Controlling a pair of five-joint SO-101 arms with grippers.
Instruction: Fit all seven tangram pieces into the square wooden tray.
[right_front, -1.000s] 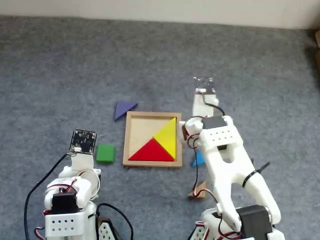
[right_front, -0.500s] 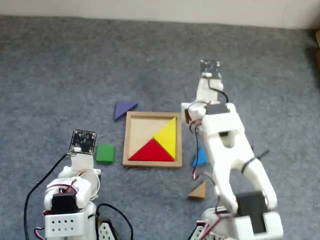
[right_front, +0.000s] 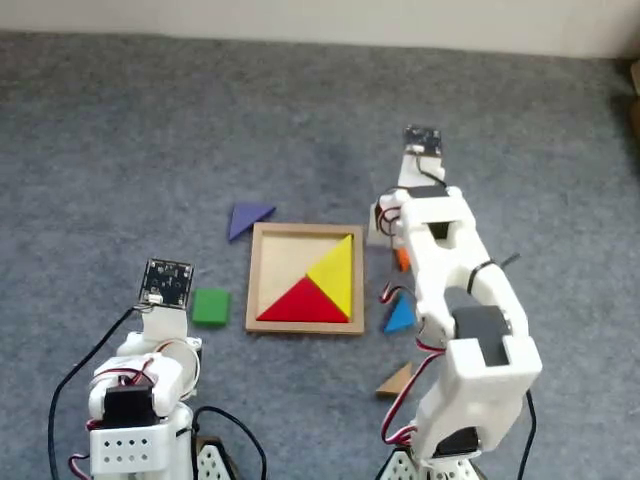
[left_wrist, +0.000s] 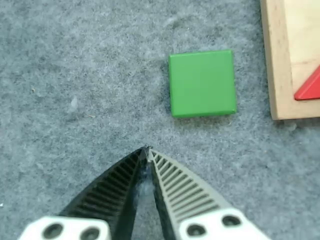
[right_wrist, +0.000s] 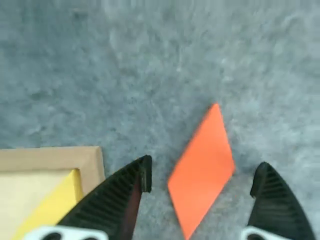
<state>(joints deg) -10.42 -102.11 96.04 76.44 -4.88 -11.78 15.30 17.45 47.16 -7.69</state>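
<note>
The square wooden tray holds a yellow triangle and a red triangle. Around it lie a purple triangle, a green square, a blue triangle and a tan triangle. In the right wrist view my right gripper is open, its fingers on either side of an orange parallelogram on the carpet beside the tray corner. My left gripper is shut and empty, a short way from the green square.
Everything lies on grey carpet. The right arm stretches along the tray's right side and covers most of the orange piece. The left arm sits at the near left. A pale wall edge runs along the far side.
The right arm swung right and stretched farther from its base, off the tray's edge. The blue triangle is now uncovered. The left arm has kept still.
</note>
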